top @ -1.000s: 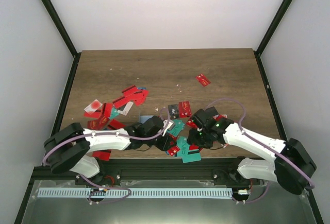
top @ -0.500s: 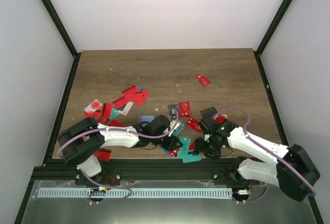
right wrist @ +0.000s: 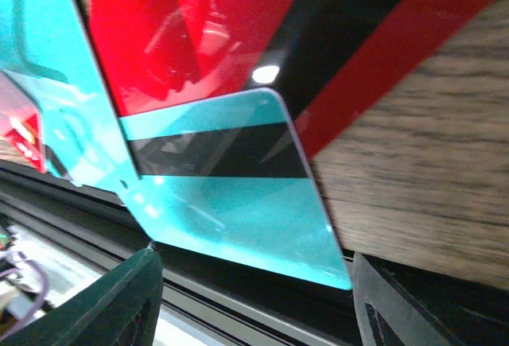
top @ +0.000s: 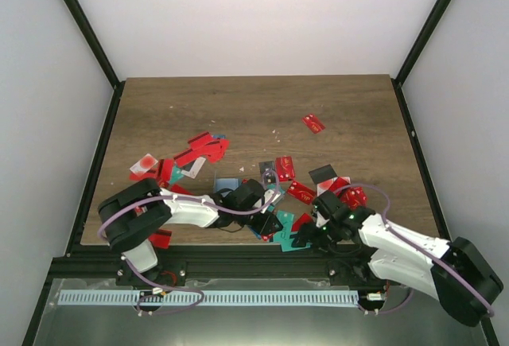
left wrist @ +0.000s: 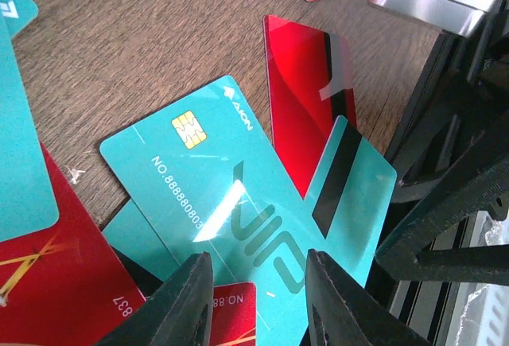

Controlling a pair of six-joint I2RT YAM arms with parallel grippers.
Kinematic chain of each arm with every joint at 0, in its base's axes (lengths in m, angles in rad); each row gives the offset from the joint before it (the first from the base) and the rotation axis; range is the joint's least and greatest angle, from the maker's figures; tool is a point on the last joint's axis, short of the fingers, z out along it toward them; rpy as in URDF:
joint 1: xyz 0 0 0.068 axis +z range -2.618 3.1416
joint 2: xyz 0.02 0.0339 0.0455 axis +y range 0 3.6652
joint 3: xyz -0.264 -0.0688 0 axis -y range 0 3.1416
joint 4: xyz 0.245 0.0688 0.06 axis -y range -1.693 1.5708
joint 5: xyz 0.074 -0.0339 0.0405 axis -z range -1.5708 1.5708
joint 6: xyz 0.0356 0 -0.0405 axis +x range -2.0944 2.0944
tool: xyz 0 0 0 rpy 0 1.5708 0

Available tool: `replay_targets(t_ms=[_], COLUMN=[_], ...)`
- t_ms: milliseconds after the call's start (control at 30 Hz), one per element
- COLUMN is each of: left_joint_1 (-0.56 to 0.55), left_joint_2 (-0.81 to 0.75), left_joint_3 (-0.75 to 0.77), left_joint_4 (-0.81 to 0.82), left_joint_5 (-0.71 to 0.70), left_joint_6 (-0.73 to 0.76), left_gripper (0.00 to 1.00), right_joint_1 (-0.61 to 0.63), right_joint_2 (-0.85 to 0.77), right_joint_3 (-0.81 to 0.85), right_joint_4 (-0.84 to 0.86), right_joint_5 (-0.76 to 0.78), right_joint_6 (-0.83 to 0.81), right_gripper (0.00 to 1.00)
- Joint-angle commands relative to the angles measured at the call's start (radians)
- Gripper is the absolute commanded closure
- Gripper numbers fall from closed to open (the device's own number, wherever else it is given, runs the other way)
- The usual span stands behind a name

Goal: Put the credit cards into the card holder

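At the left, red credit cards (top: 171, 169) lie in a heap. Just right of them sits a bluish square that looks like the card holder (top: 227, 184). The left gripper (left wrist: 256, 266) has slid right and hangs over a teal VIP card (left wrist: 208, 195), jaws a little apart, holding nothing. The right gripper (right wrist: 253, 265) has pulled back to the near edge of the table (top: 358, 115) and opened wide around a teal striped card (right wrist: 231, 195) poking off that edge, likely ready to pinch it.

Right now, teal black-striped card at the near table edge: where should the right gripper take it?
Likely where the teal card overhangs the table edge, right gripper from the near side, one finger above, one below. It lies flat on a red card; room beneath only there.
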Motion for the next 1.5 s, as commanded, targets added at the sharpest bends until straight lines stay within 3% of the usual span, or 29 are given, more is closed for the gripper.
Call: replay_targets(t_ms=[0, 467, 700, 1067, 1267, 1467], left_joint_1=[-0.005, -0.006, -0.006, -0.005, -0.005, 0.004], left_joint_2=[0.017, 0.037, 0.043, 0.042, 0.010, -0.103], left_joint_3=[0.012, -0.001, -0.006, -0.012, -0.004, 0.026], left_joint_4=[0.031, 0.050, 0.062, 0.079, 0.069, -0.022], left_joint_5=[0.015, 0.011, 0.015, 0.017, 0.014, -0.063], left_joint_6=[0.008, -0.002, -0.004, -0.011, -0.033, -0.058], left_gripper=[0.65, 0.66, 0.66, 0.66, 0.66, 0.66], right_joint_1=[-0.007, -0.008, -0.008, -0.008, -0.008, -0.008], right_joint_2=[-0.055, -0.242, -0.322, -0.321, -0.355, -0.400], right_joint_3=[-0.107, -0.227, -0.237, -0.215, -0.172, 0.016], right_joint_4=[0.154, 0.220, 0.191, 0.157, 0.086, -0.156], right_joint_5=[-0.027, 0.060, 0.091, 0.116, 0.121, 0.262], right_joint_6=[0.101, 0.247, 0.271, 0.256, 0.254, 0.238], right_gripper=[0.34, 0.54, 0.71, 0.99, 0.99, 0.99])
